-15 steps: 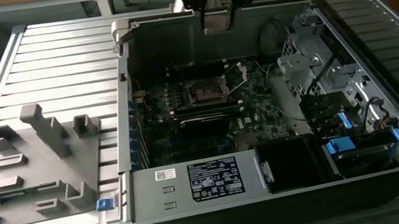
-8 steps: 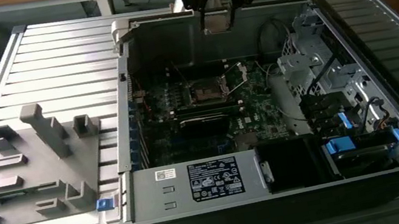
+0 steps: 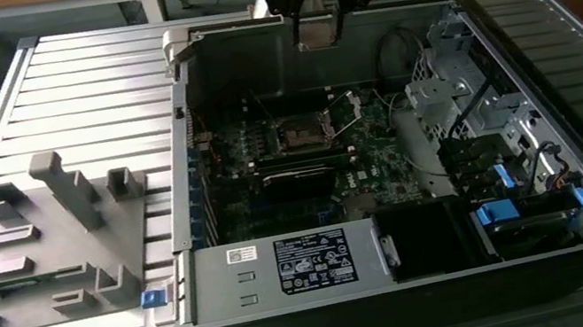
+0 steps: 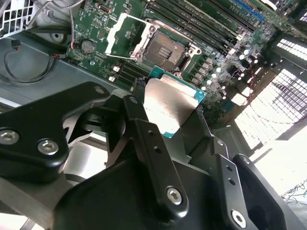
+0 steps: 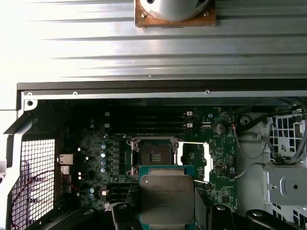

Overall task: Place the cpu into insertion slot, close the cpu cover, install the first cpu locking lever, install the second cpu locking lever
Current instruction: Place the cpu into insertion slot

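Note:
My gripper (image 3: 319, 33) hangs above the far wall of the open computer case (image 3: 196, 234), shut on the cpu (image 4: 170, 105). The cpu (image 5: 167, 199) is a flat silver-topped chip with a green edge, held between the black fingers (image 4: 144, 134) in both wrist views. Below it on the green board lies the insertion slot (image 5: 153, 155), a square black socket (image 4: 165, 48) with nothing in it (image 3: 299, 133). The cpu cover (image 4: 122, 33), a silvery frame, stands swung open beside the socket (image 5: 207, 158). The cpu is apart from the socket, well above the board.
A labelled power supply box (image 3: 309, 261) fills the case's near side. Drive cages (image 3: 460, 98) and blue-tabbed parts (image 3: 498, 212) stand at the exterior view's right. Long black memory slots (image 3: 292, 163) run beside the socket. A grey fixture block (image 3: 42, 243) sits on the slatted table (image 3: 73, 85).

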`<state>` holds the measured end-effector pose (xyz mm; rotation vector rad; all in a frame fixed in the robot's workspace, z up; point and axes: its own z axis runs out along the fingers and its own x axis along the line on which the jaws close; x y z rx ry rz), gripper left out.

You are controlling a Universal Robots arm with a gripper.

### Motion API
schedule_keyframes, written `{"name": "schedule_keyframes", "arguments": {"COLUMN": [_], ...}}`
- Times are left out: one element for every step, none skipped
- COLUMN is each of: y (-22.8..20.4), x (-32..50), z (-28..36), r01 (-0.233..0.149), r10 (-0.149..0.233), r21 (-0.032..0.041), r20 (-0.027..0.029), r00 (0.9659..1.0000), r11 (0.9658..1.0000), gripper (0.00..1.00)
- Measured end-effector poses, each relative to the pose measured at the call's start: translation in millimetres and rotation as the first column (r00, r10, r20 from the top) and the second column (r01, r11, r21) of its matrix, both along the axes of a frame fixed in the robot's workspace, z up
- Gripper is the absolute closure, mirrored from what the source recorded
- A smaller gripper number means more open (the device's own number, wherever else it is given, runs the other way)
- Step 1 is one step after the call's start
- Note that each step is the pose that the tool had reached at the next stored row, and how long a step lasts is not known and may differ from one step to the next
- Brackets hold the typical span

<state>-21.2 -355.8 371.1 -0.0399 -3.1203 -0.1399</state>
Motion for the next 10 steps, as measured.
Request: {"name": "schedule_keyframes", "arguments": {"y": [0.0, 0.0, 0.0, 0.0, 0.0, 0.0, 0.0, 0.0, 0.0, 0.0], "x": [0.0, 0.0, 0.0, 0.0, 0.0, 0.0, 0.0, 0.0, 0.0, 0.0], "z": [0.0, 0.0, -0.1, -0.1, -0.2, -0.6, -1.0, -1.4, -1.6, -1.6], "r01": [0.0, 0.0, 0.0, 0.0, 0.0, 0.0, 0.0, 0.0, 0.0, 0.0], "r10": [0.0, 0.0, 0.0, 0.0, 0.0, 0.0, 0.0, 0.0, 0.0, 0.0], "r21": [-0.0001, -0.0001, 0.0, 0.0, 0.0001, 0.0003, 0.0003, 0.0002, 0.0002, 0.0], "r20": [0.0, 0.0, 0.0, 0.0, 0.0001, 0.0003, 0.0007, 0.0011, 0.0013, 0.0012], "r00": [1.0, 1.0, 1.0, 1.0, 1.0, 1.0, 1.0, 1.0, 1.0, 1.0], "r11": [1.0, 1.0, 1.0, 1.0, 1.0, 1.0, 1.0, 1.0, 1.0, 1.0], "gripper": [0.46, 0.46, 0.46, 0.46, 0.46, 0.46, 0.46, 0.46, 0.46, 0.46]}}
